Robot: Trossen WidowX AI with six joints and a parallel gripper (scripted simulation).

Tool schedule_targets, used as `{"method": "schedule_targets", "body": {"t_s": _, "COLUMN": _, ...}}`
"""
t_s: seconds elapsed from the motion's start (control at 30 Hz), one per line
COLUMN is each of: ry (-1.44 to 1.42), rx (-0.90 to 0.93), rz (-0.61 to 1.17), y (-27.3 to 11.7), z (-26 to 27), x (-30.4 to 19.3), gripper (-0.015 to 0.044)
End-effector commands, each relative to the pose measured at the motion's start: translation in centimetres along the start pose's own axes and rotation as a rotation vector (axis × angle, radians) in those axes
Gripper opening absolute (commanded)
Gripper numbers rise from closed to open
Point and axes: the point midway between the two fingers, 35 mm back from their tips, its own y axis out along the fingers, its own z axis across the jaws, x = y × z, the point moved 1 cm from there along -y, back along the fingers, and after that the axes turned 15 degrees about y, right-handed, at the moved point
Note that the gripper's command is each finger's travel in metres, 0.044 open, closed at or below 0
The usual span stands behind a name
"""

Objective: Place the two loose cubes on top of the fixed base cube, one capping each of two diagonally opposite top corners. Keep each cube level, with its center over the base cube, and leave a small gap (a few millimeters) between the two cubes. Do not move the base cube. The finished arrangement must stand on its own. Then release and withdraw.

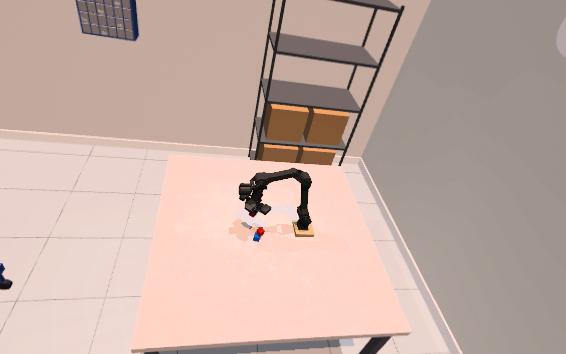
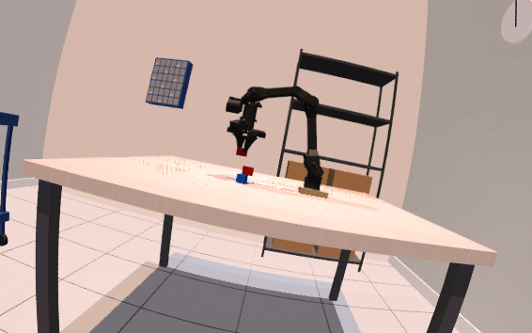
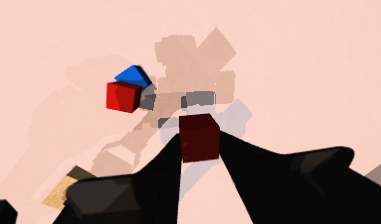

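The blue base cube rests on the table. A red cube sits on top of it, offset toward one corner and overhanging; part of the blue top shows beside it. My gripper is shut on the other red cube. It holds this cube in the air, above the level of the stacked one and off to its side in the wrist view. The held cube looks about level in the exterior view.
The arm's wooden mounting plate is on the table, right of the cubes in the top and exterior views. The arm's shadow lies around the cubes. A shelf rack with boxes stands behind the table, and a blue cart at the left.
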Motion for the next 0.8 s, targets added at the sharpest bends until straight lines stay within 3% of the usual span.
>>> {"method": "schedule_targets", "body": {"t_s": 0.0, "ry": 0.040, "rx": 0.004, "rz": -0.005, "y": 0.0, "z": 1.0, "x": 0.8, "gripper": 0.0105}}
{"method": "schedule_targets", "body": {"t_s": 0.77, "ry": 0.288, "rx": 0.017, "rz": 0.000, "y": 0.4, "z": 7.7, "x": 4.3, "gripper": 0.0105}}
